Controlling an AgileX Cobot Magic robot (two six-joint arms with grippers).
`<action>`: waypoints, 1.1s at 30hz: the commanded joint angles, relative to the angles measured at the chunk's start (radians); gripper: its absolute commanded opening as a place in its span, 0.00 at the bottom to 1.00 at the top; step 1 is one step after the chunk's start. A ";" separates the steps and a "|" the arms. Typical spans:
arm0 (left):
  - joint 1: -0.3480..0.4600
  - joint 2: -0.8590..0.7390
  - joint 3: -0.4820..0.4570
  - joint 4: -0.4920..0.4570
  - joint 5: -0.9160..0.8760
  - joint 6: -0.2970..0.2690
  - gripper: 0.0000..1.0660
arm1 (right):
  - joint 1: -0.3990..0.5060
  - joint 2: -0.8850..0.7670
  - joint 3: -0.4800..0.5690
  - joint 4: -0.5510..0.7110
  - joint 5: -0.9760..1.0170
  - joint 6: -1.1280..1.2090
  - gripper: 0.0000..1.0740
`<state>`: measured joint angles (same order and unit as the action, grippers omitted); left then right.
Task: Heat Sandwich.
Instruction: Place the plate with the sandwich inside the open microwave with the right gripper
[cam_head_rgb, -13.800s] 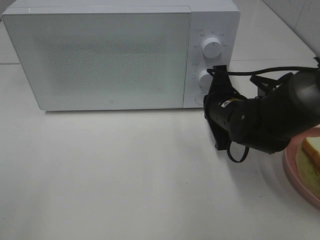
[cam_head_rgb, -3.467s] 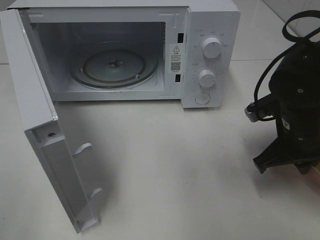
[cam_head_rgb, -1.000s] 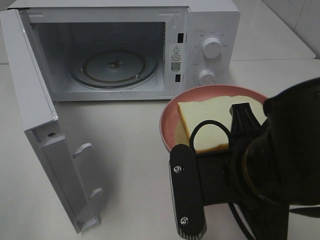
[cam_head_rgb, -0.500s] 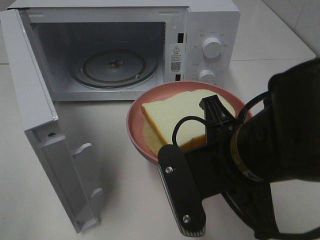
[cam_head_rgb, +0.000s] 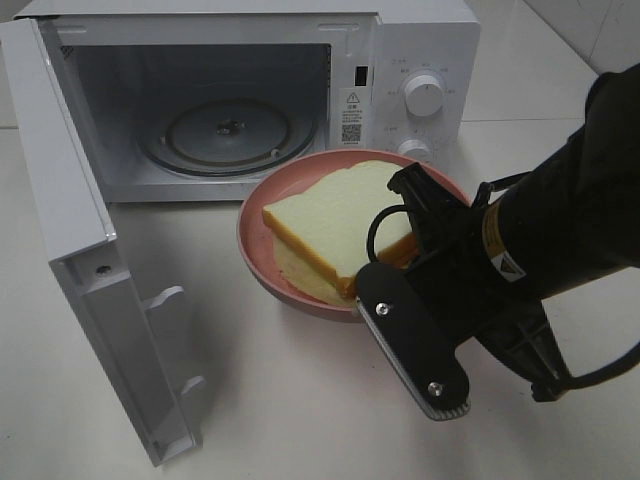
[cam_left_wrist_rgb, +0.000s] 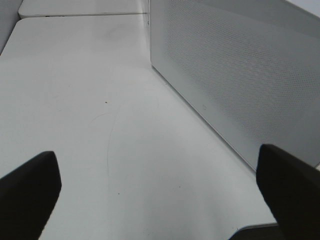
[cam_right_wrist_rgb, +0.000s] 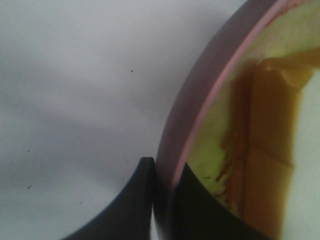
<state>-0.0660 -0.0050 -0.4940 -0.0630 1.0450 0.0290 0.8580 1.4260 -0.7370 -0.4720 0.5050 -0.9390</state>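
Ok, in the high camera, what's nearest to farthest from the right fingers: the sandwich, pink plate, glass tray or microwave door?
1. Pink plate: the fingers of the right gripper pinch its rim.
2. Sandwich: on the plate, beside the fingers.
3. Glass tray: inside the microwave, farther back.
4. Microwave door: standing open, far left.

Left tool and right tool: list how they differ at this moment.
The left tool stands wide open; the right tool is shut. The left tool holds nothing, above the table; the right tool pinches the rim of the pink plate bearing the sandwich. The left tool faces the microwave door from its outer side; the right tool is before the open microwave. Both are black.
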 joint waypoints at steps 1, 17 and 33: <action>-0.005 -0.022 0.003 0.002 -0.008 -0.001 0.94 | -0.049 -0.006 0.001 0.083 -0.047 -0.171 0.00; -0.005 -0.022 0.003 0.002 -0.008 -0.001 0.94 | -0.266 -0.006 0.001 0.508 -0.108 -0.834 0.00; -0.005 -0.022 0.003 0.002 -0.008 -0.001 0.94 | -0.284 -0.006 0.001 0.482 -0.128 -0.834 0.00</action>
<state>-0.0660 -0.0050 -0.4940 -0.0630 1.0450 0.0290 0.5790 1.4260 -0.7310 0.0130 0.4060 -1.7790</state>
